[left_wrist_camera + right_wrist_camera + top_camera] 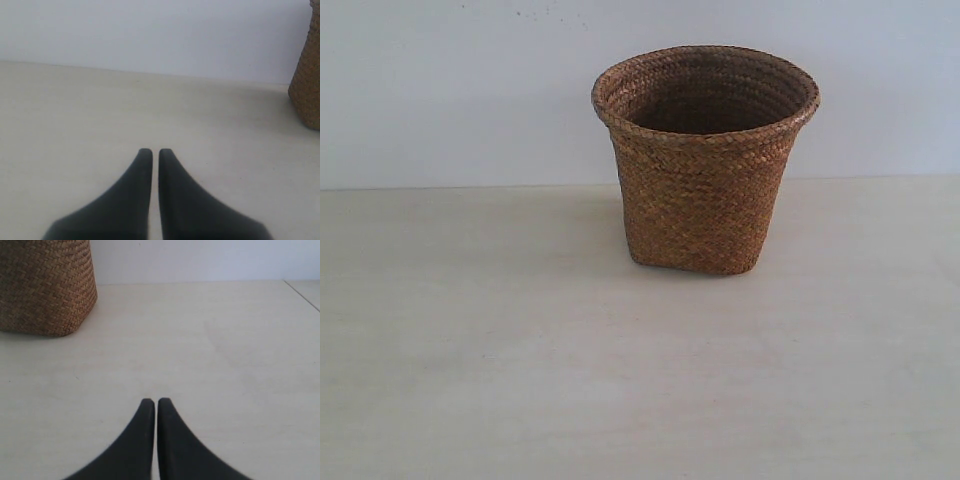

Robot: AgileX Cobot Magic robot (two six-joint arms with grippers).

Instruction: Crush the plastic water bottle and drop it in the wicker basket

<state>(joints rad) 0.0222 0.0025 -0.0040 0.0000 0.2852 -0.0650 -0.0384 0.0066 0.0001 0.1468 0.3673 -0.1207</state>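
The brown wicker basket (705,160) stands upright toward the back of the pale table, right of centre in the exterior view. Its wall (307,85) shows at the edge of the left wrist view, and its lower part (46,287) in the right wrist view. The plastic water bottle is out of view in every frame; what shows of the basket's inside is dark and bare. My left gripper (155,151) is shut with nothing between its black fingers, well above the table. My right gripper (156,401) is likewise shut and empty. Neither gripper appears in the exterior view.
The pale tabletop (520,350) runs back to a white wall (460,90). A seam or table edge (302,292) shows in the right wrist view, away from the basket.
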